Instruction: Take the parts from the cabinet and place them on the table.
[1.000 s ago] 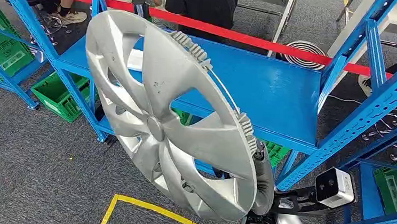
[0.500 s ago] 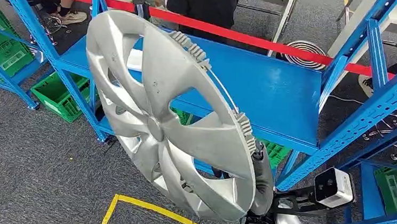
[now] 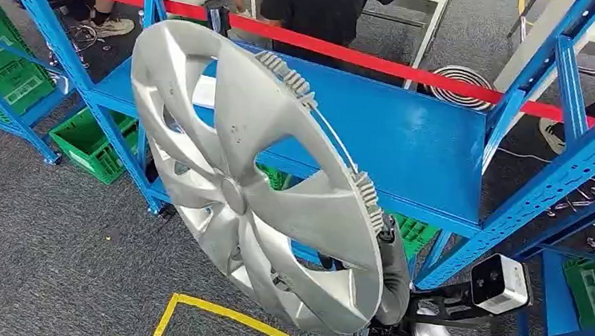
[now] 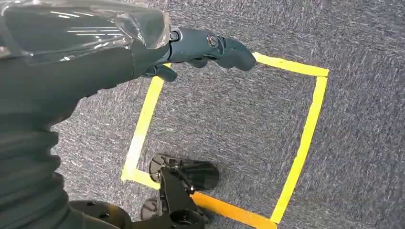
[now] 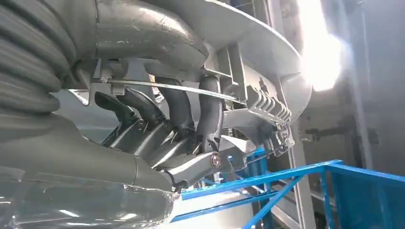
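Before the blue rack (image 3: 409,137), right hand (image 5: 181,124) fingers (image 5: 210,109) grip unmarked hubcap (image 3: 253,180); left hand (image 4: 200,47) empty.

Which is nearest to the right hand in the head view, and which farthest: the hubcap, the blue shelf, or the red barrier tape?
1. Hubcap: gripped by the right hand.
2. Blue shelf: just beyond, behind the hubcap.
3. Red barrier tape: farthest, past the shelf's back edge.

Whole head view shifts slightly down: blue shelf (image 3: 409,137), red tape (image 3: 367,59) and green crates (image 3: 88,139) sit lower in picture, so camera moves, not things. Silver hubcap (image 3: 253,180) edges barely lower with it, tilt unchanged. Person behind tape (image 3: 323,5) shifts a little rightward.
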Tool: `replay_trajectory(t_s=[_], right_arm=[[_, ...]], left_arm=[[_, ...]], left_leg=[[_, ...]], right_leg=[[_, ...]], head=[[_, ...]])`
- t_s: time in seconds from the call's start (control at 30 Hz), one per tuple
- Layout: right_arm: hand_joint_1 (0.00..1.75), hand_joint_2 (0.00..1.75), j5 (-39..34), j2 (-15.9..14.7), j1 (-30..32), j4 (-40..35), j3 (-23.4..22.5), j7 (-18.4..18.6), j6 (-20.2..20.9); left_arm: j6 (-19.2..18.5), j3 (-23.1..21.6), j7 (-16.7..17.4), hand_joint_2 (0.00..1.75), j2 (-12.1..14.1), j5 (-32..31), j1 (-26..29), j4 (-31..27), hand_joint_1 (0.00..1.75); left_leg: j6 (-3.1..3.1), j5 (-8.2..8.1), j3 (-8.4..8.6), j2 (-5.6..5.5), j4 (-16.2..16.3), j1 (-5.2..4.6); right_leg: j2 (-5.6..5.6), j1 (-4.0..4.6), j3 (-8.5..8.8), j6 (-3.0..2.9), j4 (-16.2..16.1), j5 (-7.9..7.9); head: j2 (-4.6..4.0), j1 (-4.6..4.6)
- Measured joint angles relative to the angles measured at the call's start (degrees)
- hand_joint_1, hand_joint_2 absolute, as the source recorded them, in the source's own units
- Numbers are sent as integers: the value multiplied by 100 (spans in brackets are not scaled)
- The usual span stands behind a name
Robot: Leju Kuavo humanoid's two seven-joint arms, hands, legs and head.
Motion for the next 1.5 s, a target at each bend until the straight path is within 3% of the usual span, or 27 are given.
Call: replay_trajectory(t_s=[0.1, 0.17, 0.2, 0.27, 0.33, 0.4, 0.47, 0.5, 0.53, 0.6, 0.67, 0.7, 0.77, 0.83, 0.87, 0.9, 0.97, 1.0, 1.03, 1.13, 1.17, 1.23, 1.3, 1.33, 1.37, 1.4, 1.5], right_arm=[[175, 175, 2, 7, -4, -2, -2, -9, 0], [175, 175, 2, 15, -9, -2, 0, -9, 2], [175, 175, 0, 22, -8, -2, 0, -7, 2], [175, 175, 0, 42, -9, -2, 2, -7, 4], [175, 175, 2, 48, -6, 4, 4, -7, 4], [175, 175, 2, 50, -1, 13, 7, -2, 4], [175, 175, 4, 57, -4, 13, 9, -2, 4], [175, 175, 2, 61, -4, 11, 9, -2, 4], [175, 175, 2, 65, -12, 13, 9, -2, 4], [175, 175, 4, 72, -9, 13, 13, -2, 4], [175, 175, 4, 70, -11, 13, 9, -2, 4], [175, 175, 7, 61, -9, 13, 7, -2, 4], [175, 175, 7, 55, -8, 18, 4, -2, 4], [175, 175, 7, 39, 1, 37, 4, 0, 4], [175, 175, 7, 29, 6, 46, 4, 0, 4], [175, 175, 7, 24, 7, 48, 4, 0, 4], [175, 175, 7, 24, -4, 48, 4, 0, 4], [175, 175, 7, 24, -18, 48, 4, 0, 4], [175, 175, 7, 24, -26, 48, 6, 0, 4], [175, 175, 4, 20, -37, 50, 9, -4, 4], [175, 175, 7, 24, -39, 50, 9, -4, 4], [175, 175, 2, 30, -42, 50, 9, -7, 4], [175, 175, 4, 39, -40, 52, 13, -7, 4], [175, 175, 4, 39, -39, 57, 13, -7, 4], [175, 175, 4, 39, -36, 63, 15, -4, 4], [175, 175, 4, 39, -34, 68, 15, -4, 4], [175, 175, 4, 42, -37, 74, 15, -5, 6]], left_arm=[[0, 0, 0, 175, 0, 5, -2, 4, 0], [0, 0, 4, 175, 24, 26, 0, 5, 0], [0, 0, 7, 175, 15, 35, 2, 7, 0], [0, 0, 9, 175, 15, 39, 0, 7, 0], [0, 0, 15, 175, 15, 39, 6, 11, 0], [0, 0, 22, 175, 17, 42, 6, 17, 0], [0, 0, 22, 175, 20, 46, 2, 17, 0], [0, 0, 22, 175, 24, 48, -9, 17, 0], [0, 0, 20, 175, 20, 48, -7, 17, 0], [0, 0, 22, 175, 24, 50, 4, 20, 0], [4, 0, 22, 175, 22, 55, 3, 24, 0], [4, 0, 20, 175, 17, 55, -9, 24, 0], [4, 0, 20, 175, 17, 55, -11, 24, 0], [2, 0, 20, 175, 11, 55, -8, 26, 0], [2, 0, 20, 175, 7, 53, -6, 26, 0], [2, 0, 20, 175, 7, 55, -6, 26, 0], [2, 0, 20, 175, 4, 55, -7, 26, 0], [7, 0, 20, 175, -4, 64, -8, 26, 0], [22, 0, 20, 175, -13, 94, -12, 26, 0], [63, 2, 20, 175, -28, 120, -7, 28, 0], [70, 2, 20, 175, -9, 123, -7, 33, 0], [74, 2, 20, 175, -15, 127, 3, 35, 0], [74, 0, 20, 175, -11, 127, 2, 37, 0], [74, 0, 20, 175, -11, 127, 3, 39, 0], [74, 2, 20, 175, -13, 127, 5, 42, 0], [74, 2, 20, 175, -11, 129, 4, 44, 0], [74, 0, 20, 175, -2, 127, -1, 44, 0]], left_leg=[[-101, 17, -3, 5, 10, 24], [-157, -47, -27, 4, 78, 54], [-202, -259, -100, 18, 280, 55], [-279, -798, -446, 20, 1167, 100], [-316, -1061, -688, 20, 1839, 113], [-297, -829, -399, 21, 1446, 115], [-242, -409, 279, 21, 347, 113], [-201, -438, 477, 20, -33, 104], [-172, -389, 466, 16, -24, 60], [-126, -373, 428, 14, -10, 31], [1, -251, 447, 27, -123, 78], [45, -208, 417, 47, -143, 70], [90, -154, 328, 50, -136, 55], [98, -93, 227, 50, -126, 35], [94, -70, 188, 50, -121, 33], [88, -50, 162, 46, -113, 33], [64, -35, 117, 38, -69, 32], [55, -32, 98, 37, -36, 32], [16, -21, 54, 38, -20, 3], [-88, 47, 17, 42, 4, 18], [-119, 52, -13, 28, 23, 3], [-212, -339, -152, 27, 372, 53], [-304, -891, -484, 31, 1299, 102], [-332, -1054, -614, 32, 1707, 112], [-349, -1057, -614, 35, 1848, 119], [-349, -936, -470, 37, 1683, 127], [-278, -368, 503, 37, 151, 133]], right_leg=[[8, 35, 12, -106, -10, 51], [-2, -47, 16, -192, -53, 108], [-4, -42, 10, -206, -53, 112], [-15, -30, -25, -243, -52, 131], [-25, -18, -64, -259, -49, 153], [-24, -17, -87, -244, -48, 181], [-20, -16, -78, -219, -49, 198], [-21, -11, -76, -195, -48, 213], [-27, 45, -85, -161, -49, 234], [-29, 12, -96, -107, -60, 269], [-30, 16, -126, -38, -63, 279], [-26, 13, -221, -63, 80, 133], [-25, 8, -534, -145, 880, -342], [-25, 7, -856, -121, 1789, -689], [-25, 5, -815, -76, 1806, -678], [-25, 6, -623, -28, 1553, -584], [-26, 7, 50, 47, 468, -273], [-27, 13, 371, 13, -48, -220], [-23, 55, 428, -50, -81, -207], [-16, 69, 340, -106, -91, -152], [-20, 2, 316, -175, -133, -102], [-31, -26, 266, -270, -141, -43], [-42, -14, 195, -291, -135, 9], [-44, -11, 156, -286, -129, 35], [-43, -11, 123, -273, -125, 61], [-42, -12, 100, -269, -124, 86], [-33, -13, 91, -211, -123, 123]], head=[[0, 2], [0, 2], [0, -13], [0, -15], [0, -17], [0, -17], [0, -17], [0, -15], [0, -4], [0, -9], [0, -7], [0, -4], [0, 7], [0, 7], [0, 4], [0, 5], [0, 9], [0, 7], [0, -4], [0, 13], [0, 22], [-2, -7], [0, -9], [0, -6], [0, -11], [0, -9], [0, -11]])
